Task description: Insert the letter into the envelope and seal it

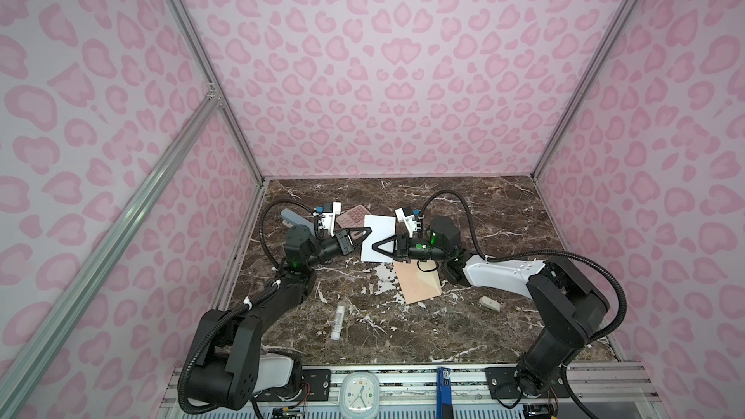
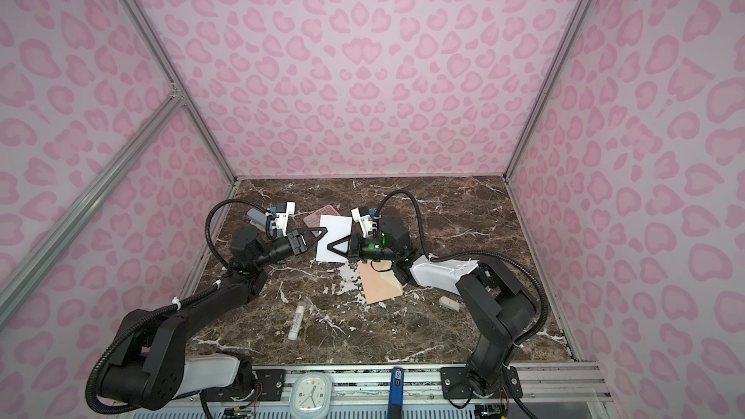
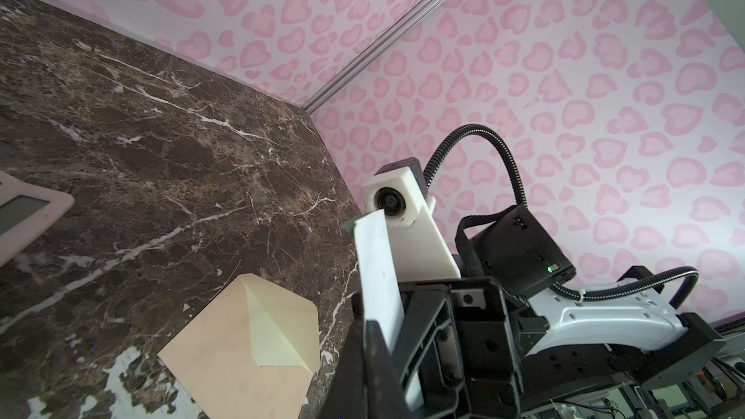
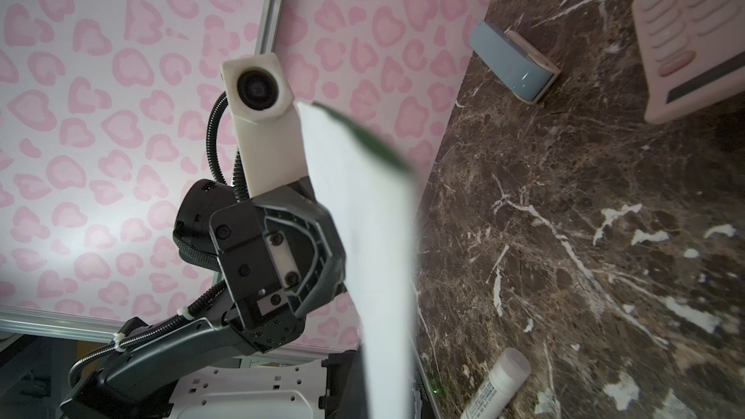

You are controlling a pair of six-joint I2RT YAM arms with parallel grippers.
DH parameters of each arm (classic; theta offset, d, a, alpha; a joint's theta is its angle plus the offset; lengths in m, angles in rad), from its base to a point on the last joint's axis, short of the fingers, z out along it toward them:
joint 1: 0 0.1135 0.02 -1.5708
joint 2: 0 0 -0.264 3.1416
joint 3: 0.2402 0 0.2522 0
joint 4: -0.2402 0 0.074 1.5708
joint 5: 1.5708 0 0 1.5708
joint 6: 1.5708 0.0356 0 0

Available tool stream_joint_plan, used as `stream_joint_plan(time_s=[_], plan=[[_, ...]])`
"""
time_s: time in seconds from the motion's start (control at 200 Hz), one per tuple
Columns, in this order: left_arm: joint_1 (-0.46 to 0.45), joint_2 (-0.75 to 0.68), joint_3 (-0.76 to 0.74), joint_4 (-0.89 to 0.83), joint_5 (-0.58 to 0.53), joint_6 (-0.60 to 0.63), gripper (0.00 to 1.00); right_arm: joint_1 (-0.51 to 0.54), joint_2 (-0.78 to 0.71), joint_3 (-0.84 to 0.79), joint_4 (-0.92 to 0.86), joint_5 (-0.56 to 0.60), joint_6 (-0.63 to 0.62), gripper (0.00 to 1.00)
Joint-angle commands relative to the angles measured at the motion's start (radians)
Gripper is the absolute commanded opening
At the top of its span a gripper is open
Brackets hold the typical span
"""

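The peach envelope (image 1: pixel 417 284) lay flat on the brown marble table (image 1: pixel 443 336). Just behind the envelope, the white letter (image 1: pixel 381 231) stood up in the air. The right gripper (image 1: pixel 375 249) was pinched tight on the letter. The left gripper (image 1: pixel 367 230) was at the letter's side away from the envelope. I could not tell if it held on.
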Motion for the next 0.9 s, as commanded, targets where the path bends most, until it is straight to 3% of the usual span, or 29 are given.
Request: stream_joint_plan(time_s=[0.0,0.04,0.115,0.155,0.205,0.305,0.405,0.585,0.895], plan=[[0.001,-0.029,0.011,-0.024,-0.021,0.034,0.29,-0.016,-0.020,0.000,-0.064,-0.002,-0.069,0.01],[0.001,-0.047,0.015,-0.067,-0.033,0.055,0.43,-0.028,-0.035,-0.002,-0.098,0.003,-0.096,0.01],[0.001,-0.094,0.037,-0.207,-0.076,0.127,0.58,-0.061,-0.072,-0.011,-0.182,0.022,-0.165,0.00],[0.000,-0.123,0.056,-0.303,-0.112,0.180,0.71,-0.085,-0.098,-0.015,-0.246,0.043,-0.213,0.00],[-0.006,-0.160,0.084,-0.445,-0.167,0.251,0.77,-0.113,-0.131,-0.013,-0.362,0.077,-0.301,0.00],[-0.045,-0.200,0.142,-0.700,-0.292,0.388,0.79,-0.144,-0.184,0.004,-0.607,0.204,-0.504,0.00],[-0.117,-0.175,0.186,-0.834,-0.386,0.464,0.80,-0.149,-0.199,0.008,-0.766,0.350,-0.660,0.00],[-0.248,-0.055,0.215,-0.880,-0.463,0.493,0.79,-0.163,-0.220,-0.066,-0.821,0.504,-0.732,0.00],[-0.381,0.220,0.387,-0.958,-0.500,0.520,0.78,-0.164,-0.217,-0.092,-0.893,0.631,-0.799,0.00]])
